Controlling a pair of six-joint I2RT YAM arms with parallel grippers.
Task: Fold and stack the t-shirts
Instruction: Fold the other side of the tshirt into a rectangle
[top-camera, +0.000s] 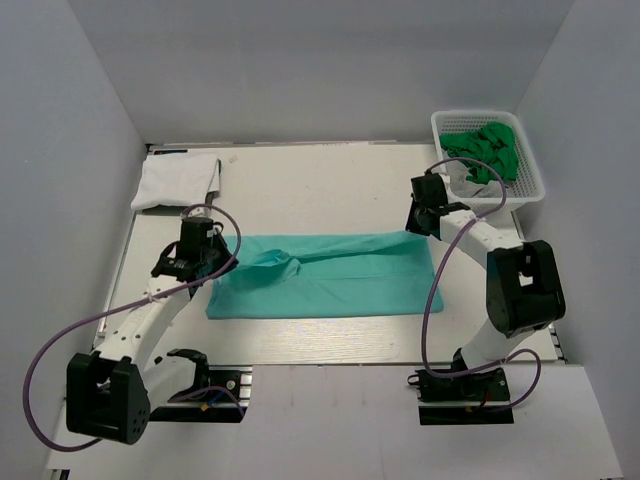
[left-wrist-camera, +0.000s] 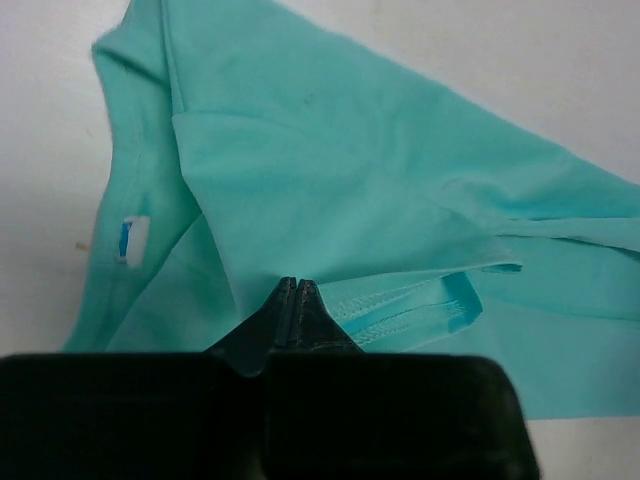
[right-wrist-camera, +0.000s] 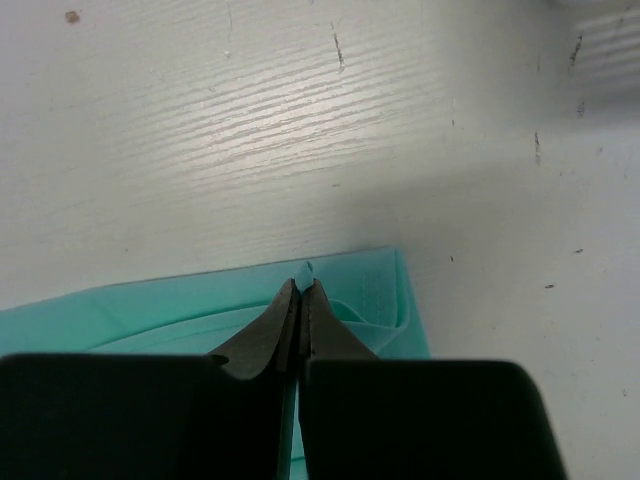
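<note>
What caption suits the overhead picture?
The left gripper and right gripper pinch opposite ends of the folded teal t-shirt; a white t-shirt lies far-left.

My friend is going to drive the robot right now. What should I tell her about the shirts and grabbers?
Left gripper: shut on the left end of the teal t-shirt.
Right gripper: shut on its far right corner.
Teal lies as a long folded band on the table; white t-shirt sits folded at the far left corner.
Done: white folded, teal folded lengthwise.
Left: fold teal shorter, stack the two.
</note>
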